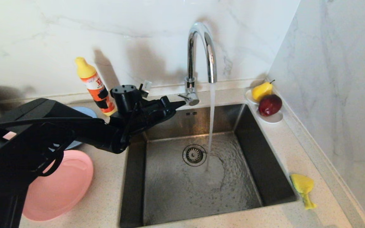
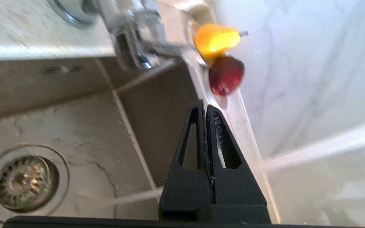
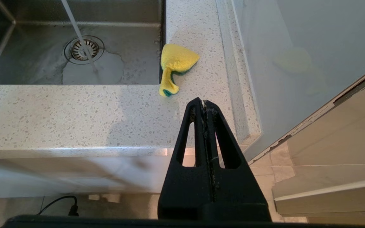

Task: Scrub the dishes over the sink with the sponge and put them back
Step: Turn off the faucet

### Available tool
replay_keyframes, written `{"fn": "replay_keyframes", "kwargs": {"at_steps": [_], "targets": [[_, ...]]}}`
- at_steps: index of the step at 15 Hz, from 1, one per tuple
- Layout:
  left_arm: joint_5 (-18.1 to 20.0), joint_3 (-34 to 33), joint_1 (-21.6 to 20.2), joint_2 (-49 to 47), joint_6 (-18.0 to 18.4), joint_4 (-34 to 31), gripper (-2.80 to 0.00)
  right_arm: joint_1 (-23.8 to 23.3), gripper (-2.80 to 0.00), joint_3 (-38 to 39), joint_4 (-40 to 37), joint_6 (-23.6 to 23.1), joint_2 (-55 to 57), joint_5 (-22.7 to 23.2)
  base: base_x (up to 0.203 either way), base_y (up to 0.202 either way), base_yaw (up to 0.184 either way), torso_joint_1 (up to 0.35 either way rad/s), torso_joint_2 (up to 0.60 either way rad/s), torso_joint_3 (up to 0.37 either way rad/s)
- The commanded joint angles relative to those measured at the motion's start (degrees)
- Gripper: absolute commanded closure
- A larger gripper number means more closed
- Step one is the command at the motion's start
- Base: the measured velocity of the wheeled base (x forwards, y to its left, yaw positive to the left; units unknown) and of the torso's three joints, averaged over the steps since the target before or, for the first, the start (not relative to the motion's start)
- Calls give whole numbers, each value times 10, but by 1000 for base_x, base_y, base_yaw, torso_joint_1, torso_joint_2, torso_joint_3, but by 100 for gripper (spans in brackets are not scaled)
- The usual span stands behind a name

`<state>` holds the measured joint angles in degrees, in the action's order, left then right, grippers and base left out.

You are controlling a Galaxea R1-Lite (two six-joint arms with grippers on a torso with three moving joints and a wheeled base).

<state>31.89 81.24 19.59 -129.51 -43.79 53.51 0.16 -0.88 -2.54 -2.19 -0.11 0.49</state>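
Sponge: I see the crumpled yellow sponge with a green layer [image 1: 303,186] on the speckled counter [image 1: 106,193], at the sink's near right corner.
Sink: the square steel sink [image 1: 176,186] has tap water running by the drain.
Plates: the big salmon-pink plate [image 1: 65,186] lies left of the sink.
Left gripper [image 1: 177,104]: jaws pressed together, empty, by the chrome tap [image 1: 201,53].
Right gripper [image 3: 204,103]: jaws pressed together, empty, near the counter's front edge.

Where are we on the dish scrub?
Done: the faucet is running into the sink. In hand: nothing; the left pincer is shut and empty by the faucet's lever. Left: the sponge lies on the counter right of the sink, the salmon-pink plate left of it, unwashed.
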Motion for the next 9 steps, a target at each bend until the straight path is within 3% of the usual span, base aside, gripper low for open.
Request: {"fn": "replay_keyframes", "kwargs": {"at_steps": [1, 5, 9], "targets": [[-5, 24, 0, -13, -3, -5, 0, 0, 0, 0, 0, -1, -1, 0, 0, 0, 0, 0, 0, 0], [-20, 58, 0, -14, -34, -15, 0, 0, 0, 0, 0, 0, -1, 0, 0, 0, 0, 0, 0, 0], [-26, 72, -1, -23, -36, -17, 0, 0, 0, 0, 0, 0, -1, 0, 0, 0, 0, 0, 0, 0]]}}
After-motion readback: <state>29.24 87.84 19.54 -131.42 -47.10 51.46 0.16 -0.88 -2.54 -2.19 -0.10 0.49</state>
